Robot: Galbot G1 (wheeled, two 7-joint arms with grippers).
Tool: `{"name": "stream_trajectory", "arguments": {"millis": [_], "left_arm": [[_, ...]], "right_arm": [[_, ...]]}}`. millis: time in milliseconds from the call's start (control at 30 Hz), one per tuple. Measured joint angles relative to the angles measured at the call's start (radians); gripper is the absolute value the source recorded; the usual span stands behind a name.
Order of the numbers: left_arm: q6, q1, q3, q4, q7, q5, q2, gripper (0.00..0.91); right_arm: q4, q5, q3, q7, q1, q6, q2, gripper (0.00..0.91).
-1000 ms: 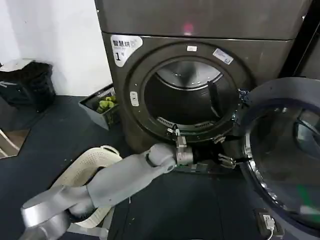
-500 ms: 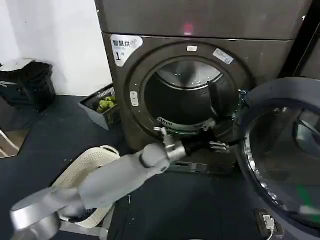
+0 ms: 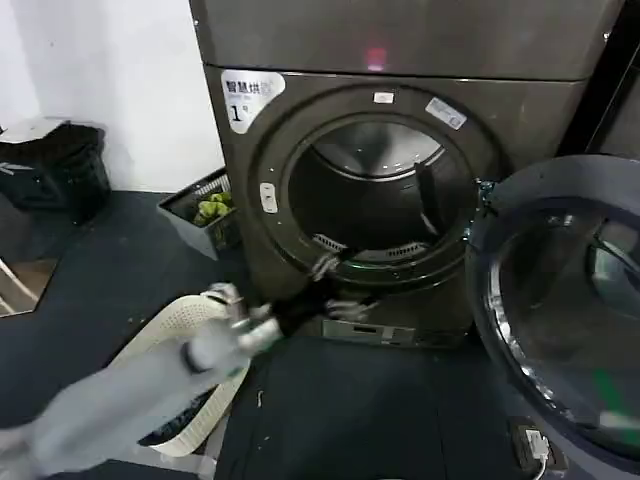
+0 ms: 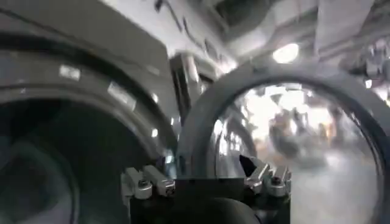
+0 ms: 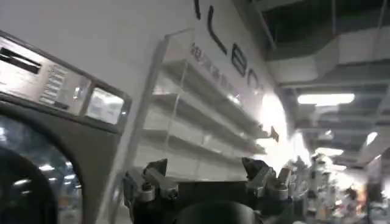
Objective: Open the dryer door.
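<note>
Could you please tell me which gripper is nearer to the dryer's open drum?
The left gripper: it hangs just below the drum opening of the dryer, jaws open. The right gripper points at wall shelving, away from it.

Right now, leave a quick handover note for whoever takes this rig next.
Left claw: open, holding nothing, low in front of the dryer, just below the drum opening.
Right claw: open, holding nothing, raised clear beside a machine's control panel.
Dryer door: swung wide open to the robot's right, grey inner side facing the head camera.
Done: door is open.
Left: nothing on the door; just park the left arm.
</note>
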Motion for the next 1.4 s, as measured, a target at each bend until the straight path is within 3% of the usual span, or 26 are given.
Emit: {"name": "stream_trajectory", "arguments": {"millis": [267,533,833,1033,1400], "left_arm": [[0.155,0.156,-0.149,-0.119,0.049,0.044,0.307,0.907],[0.402,0.328,-0.358,-0.181,0.132,0.112,0.553,0.907],[0.447,0.395,-0.437,-0.114,0.292,0.292,0.736,0.907],[0.431,0.409,-0.483,-0.039,0.418,0.478,0.787,0.907],[0.427,0.413,-0.515,0.011,0.468,0.567,0.800,0.907]], "right_arm": [[0.019,-0.055,-0.005,-0.021,0.004,-0.003,-0.031,0.907],[0.013,-0.066,-0.015,0.004,0.035,-0.027,-0.074,0.907],[0.008,-0.105,-0.014,0.008,0.051,-0.023,-0.075,0.907],[0.011,-0.130,0.010,0.022,0.043,-0.029,-0.078,0.907],[0.019,-0.127,0.029,0.024,0.038,-0.049,-0.077,0.907]]}}
